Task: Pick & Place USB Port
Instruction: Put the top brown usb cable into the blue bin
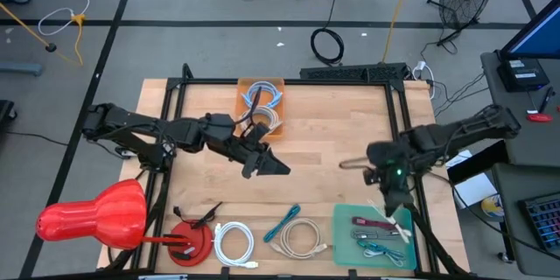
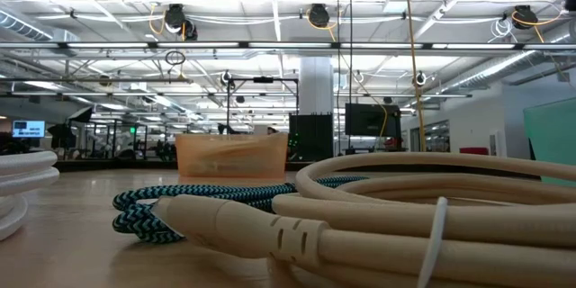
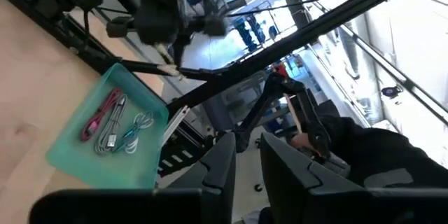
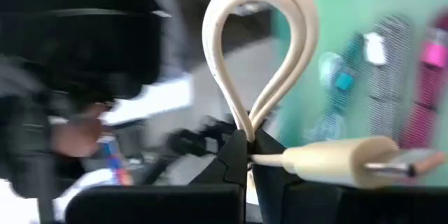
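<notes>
My right gripper point(image 1: 391, 196) hovers over the green tray point(image 1: 343, 238) at the table's near right and is shut on a beige USB cable point(image 4: 260, 49), folded into a loop, with its plug point(image 4: 350, 162) sticking out sideways. The tray holds a pink cable point(image 1: 366, 221), a grey one and a teal one point(image 1: 385, 250). My left gripper point(image 1: 278, 168) is part open and holds nothing; it hangs over the table's middle, just near of the orange bin point(image 1: 261, 105), which holds coiled cables. Neither gripper shows in the low view. My right gripper pinches the beige cable where the loop's strands come together point(image 4: 249, 134), several strands between the two fingers. The fingers slant, pointing more sideways than down, toward the table's near side. The cable is lifted; its loop and plug point(image 1: 398, 220) hang out beyond the fingertips above the tray.
Along the near edge lie a white coiled cable point(image 1: 232, 241), a teal braided cable point(image 1: 283, 222) and another beige cable point(image 1: 302, 238), with a red stand point(image 1: 188, 243) and a red balloon-like shape point(image 1: 96, 219) at the near left. A black frame borders the table. Bare wood lies in the middle.
</notes>
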